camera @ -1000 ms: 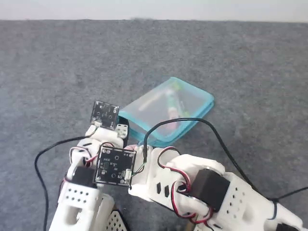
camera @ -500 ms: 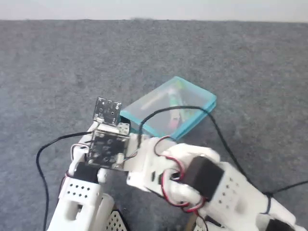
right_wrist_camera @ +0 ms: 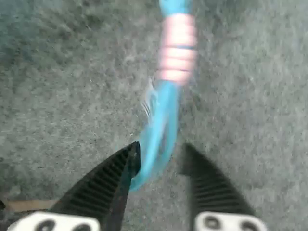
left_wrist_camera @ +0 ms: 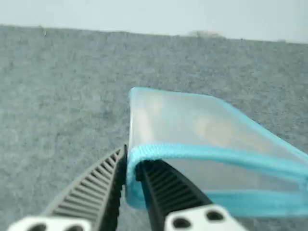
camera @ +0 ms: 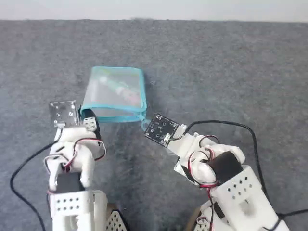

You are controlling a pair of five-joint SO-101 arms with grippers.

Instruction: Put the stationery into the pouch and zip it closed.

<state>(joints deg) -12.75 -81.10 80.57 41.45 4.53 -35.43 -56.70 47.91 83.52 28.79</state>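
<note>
- The grey felt-like table top (camera: 231, 57) carries everything.
- The white left arm (camera: 72, 163) stands at the near left. The white right arm (camera: 221, 173), with red and black wires, stands at the near right. Both reach away toward the middle of the table.
- The translucent rectangular pouch with teal edging (camera: 113, 103) is held up off the table, left of centre, between the two arm tips. Its zip edge faces the arms.
- The stationery (camera: 118, 86), pen-like pieces in green and pink, shows through the pouch's wall and lies inside it.
- The left gripper (left_wrist_camera: 131, 161) is at the pouch's near left corner. Its two black ribbed fingers are pressed together on the teal zip edge and pinch that corner.
- The right gripper (right_wrist_camera: 161, 147) is at the pouch's near right corner. Its fingers stand apart, with a clear gap between them.
- The teal looped zip pull (right_wrist_camera: 163, 115) hangs in that gap. It rests against one finger and stays off the other.
- A stack of pink beads (right_wrist_camera: 178, 48) sits on the zip pull, farther from the fingers.
</note>
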